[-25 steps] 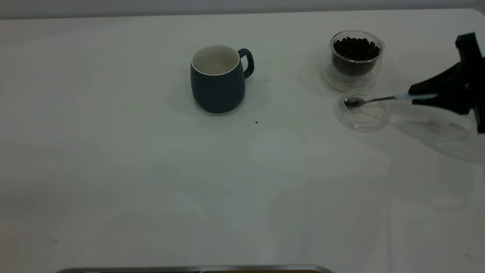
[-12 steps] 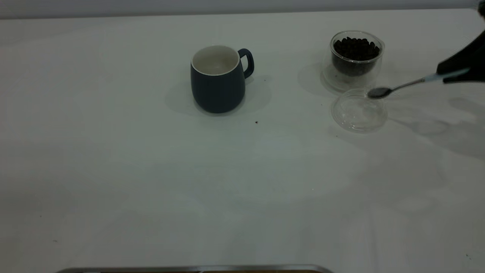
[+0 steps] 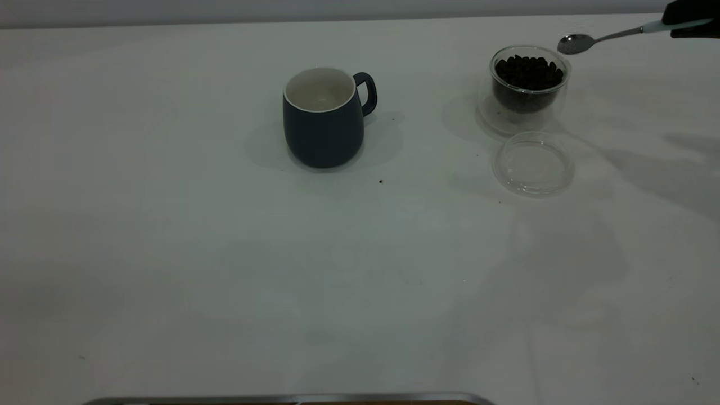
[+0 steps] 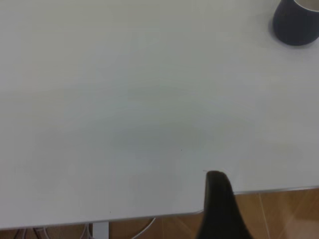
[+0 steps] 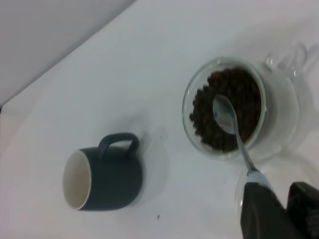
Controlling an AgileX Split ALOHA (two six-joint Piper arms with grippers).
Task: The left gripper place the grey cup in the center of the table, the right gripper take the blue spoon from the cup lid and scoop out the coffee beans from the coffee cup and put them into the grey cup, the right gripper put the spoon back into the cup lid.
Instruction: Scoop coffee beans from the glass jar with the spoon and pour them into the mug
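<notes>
The grey cup (image 3: 323, 126) stands upright on the table (image 3: 225, 253), handle to the right; it also shows in the right wrist view (image 5: 107, 181). The coffee cup (image 3: 529, 95), heaped with coffee beans (image 3: 529, 70), stands at the far right, and the bare cup lid (image 3: 533, 164) lies just in front of it. My right gripper (image 3: 689, 19) is shut on the pale handle of the blue spoon (image 3: 607, 36). The spoon's bowl (image 5: 224, 114) hangs over the beans, apart from them. One dark finger (image 4: 219, 204) of my left gripper shows by the table's near edge.
A tiny dark speck (image 3: 381, 181) lies on the table in front of the grey cup. A metal edge (image 3: 281, 399) runs along the table's front. Wooden floor (image 4: 279, 214) shows beyond the table edge in the left wrist view.
My right gripper has lifted the blue spoon out of the cup lid and carried it up and back, over the coffee cup. The lid now lies bare.
</notes>
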